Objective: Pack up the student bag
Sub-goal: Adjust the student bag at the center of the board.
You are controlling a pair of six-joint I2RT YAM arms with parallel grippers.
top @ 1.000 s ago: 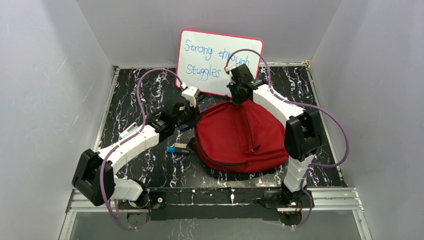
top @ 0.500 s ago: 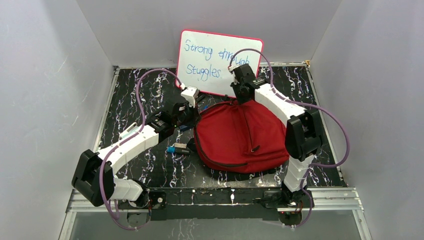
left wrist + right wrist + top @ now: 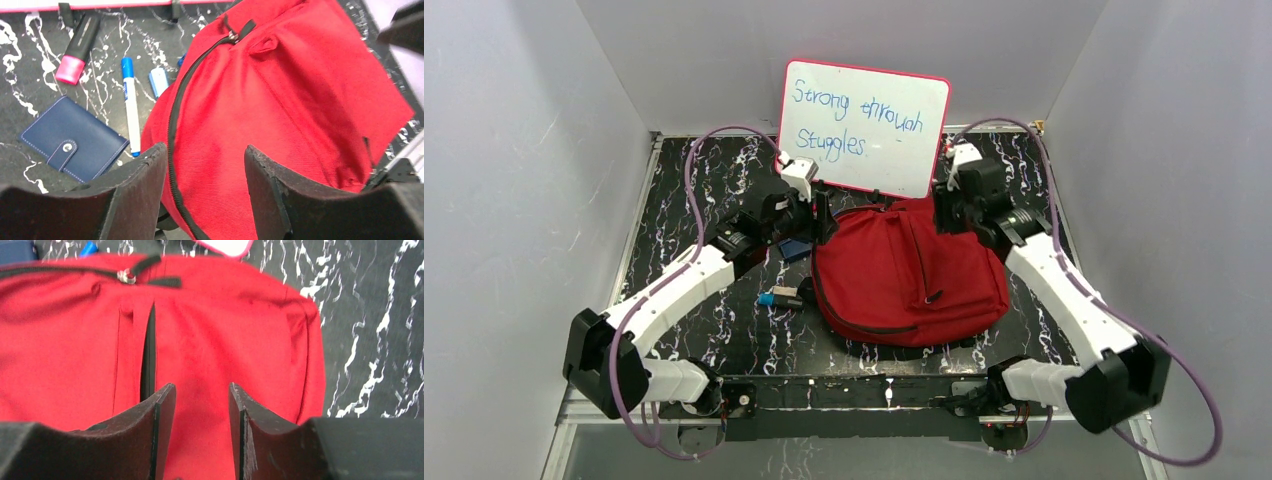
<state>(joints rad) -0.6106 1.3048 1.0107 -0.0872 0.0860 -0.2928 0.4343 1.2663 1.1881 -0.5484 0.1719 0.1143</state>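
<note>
The student bag was matt red woven cloth; the table beneath it gleamed glossy black, veined with white.

The left arm and right arm are clad in white shells, joined by black joint housings. A purple cable is looped behind each end effector. The left end effector and right end effector are fitted with matte black, wedge-shaped fingers.

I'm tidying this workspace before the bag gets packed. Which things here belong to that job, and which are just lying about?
Job in hand: student bag; probably for packing, beside it: navy wallet, blue-capped marker, pink-tipped highlighter.
Lying about: whiteboard standing behind the bag.
</note>
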